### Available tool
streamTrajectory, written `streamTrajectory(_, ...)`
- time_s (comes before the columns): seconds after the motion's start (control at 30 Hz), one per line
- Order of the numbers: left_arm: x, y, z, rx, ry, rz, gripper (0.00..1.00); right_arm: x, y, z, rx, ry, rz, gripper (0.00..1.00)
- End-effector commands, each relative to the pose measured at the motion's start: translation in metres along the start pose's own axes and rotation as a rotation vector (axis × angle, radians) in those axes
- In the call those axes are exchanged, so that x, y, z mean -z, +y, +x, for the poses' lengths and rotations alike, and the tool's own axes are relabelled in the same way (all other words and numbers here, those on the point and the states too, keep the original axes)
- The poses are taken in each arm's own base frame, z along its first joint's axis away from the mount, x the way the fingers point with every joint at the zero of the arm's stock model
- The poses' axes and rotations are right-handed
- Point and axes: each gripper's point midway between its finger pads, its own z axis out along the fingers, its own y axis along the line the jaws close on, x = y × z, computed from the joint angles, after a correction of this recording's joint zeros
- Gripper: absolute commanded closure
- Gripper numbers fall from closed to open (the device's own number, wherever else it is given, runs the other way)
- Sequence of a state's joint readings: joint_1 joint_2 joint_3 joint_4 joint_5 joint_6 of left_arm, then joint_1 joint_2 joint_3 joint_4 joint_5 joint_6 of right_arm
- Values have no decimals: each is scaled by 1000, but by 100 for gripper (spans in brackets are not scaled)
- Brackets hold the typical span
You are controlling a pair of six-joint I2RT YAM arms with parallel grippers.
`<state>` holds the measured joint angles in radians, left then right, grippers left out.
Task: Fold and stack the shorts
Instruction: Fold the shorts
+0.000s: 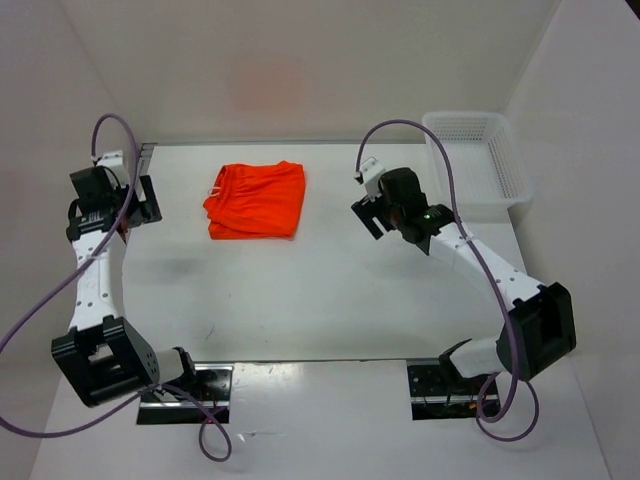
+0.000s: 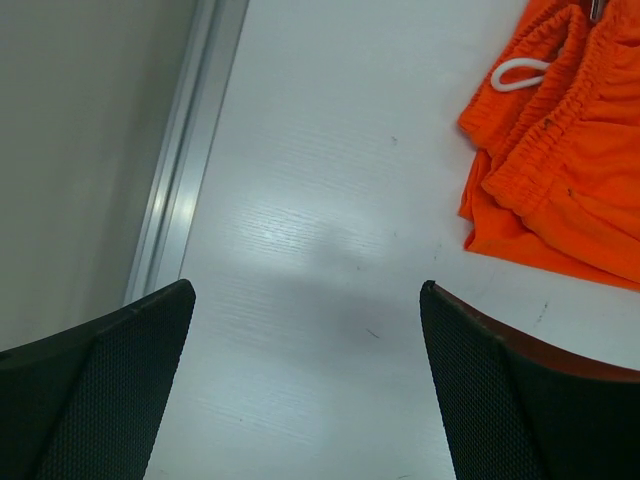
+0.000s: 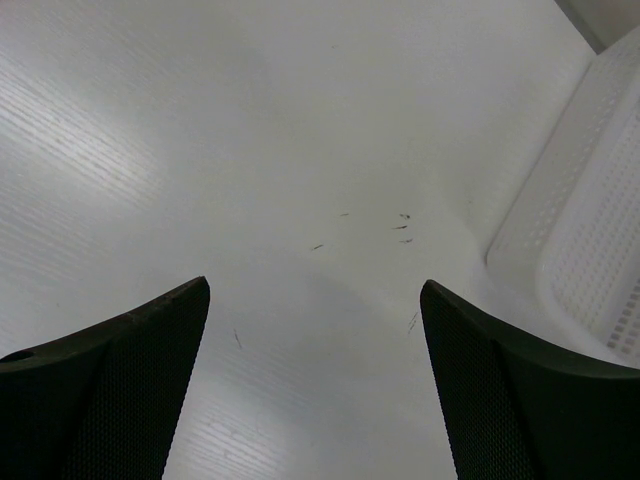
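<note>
One pair orange shorts (image 1: 256,200); one white basket (image 1: 478,160); two arms (image 1: 95,270) (image 1: 480,265); one table (image 1: 300,300).

Place: a robotics lab test cell.
Enclosure: plain white panels (image 1: 300,60) close in a white table (image 1: 330,290) at the back and both sides.
Machinery: a left arm (image 1: 95,280) and a right arm (image 1: 480,265) are bolted at the table's near edge.
Wiring: purple cables (image 1: 395,122) loop loose off the arms.
Fittings: an aluminium rail (image 2: 190,160) edges the table; a white mesh basket (image 1: 475,160) sits at its far right corner.
</note>
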<state>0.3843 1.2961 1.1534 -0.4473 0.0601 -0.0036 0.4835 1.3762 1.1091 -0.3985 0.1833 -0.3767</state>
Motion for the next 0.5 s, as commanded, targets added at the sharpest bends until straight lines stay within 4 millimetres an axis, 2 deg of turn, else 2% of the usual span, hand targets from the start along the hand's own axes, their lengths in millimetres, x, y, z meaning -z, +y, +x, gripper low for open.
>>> streamTrajectory(0.0, 17, 11, -18, 0, -102, -40, 0, 15, -16, -24, -11, -106, 55, 9)
streamTrajectory(0.07, 18, 14, -11, 7, -93, -48, 0, 18, -16, -26, -12, -118, 49, 9)
streamTrajectory(0.2, 27, 13, -14, 9, -118, -38, 0, 20, -13, -19, -11, -109, 46, 8)
streamTrajectory(0.27, 25, 11, -10, 9, -110, -28, 0, 25, -14, -18, -13, -120, 50, 8)
streamTrajectory(0.33, 25, 9, -10, 8, -111, -13, 0, 25, -12, -8, -10, -102, 53, 8)
streamTrajectory(0.37, 28, 6, -12, 6, -121, 2, 0, 28, -15, -12, -14, -121, 61, 8)
streamTrajectory(0.43, 28, 4, -12, 6, -122, 14, 0, 28, -11, -3, -11, -107, 55, 8)
streamTrajectory(0.47, 28, 3, -12, 6, -122, 14, 0, 31, -13, -5, -13, -117, 59, 7)
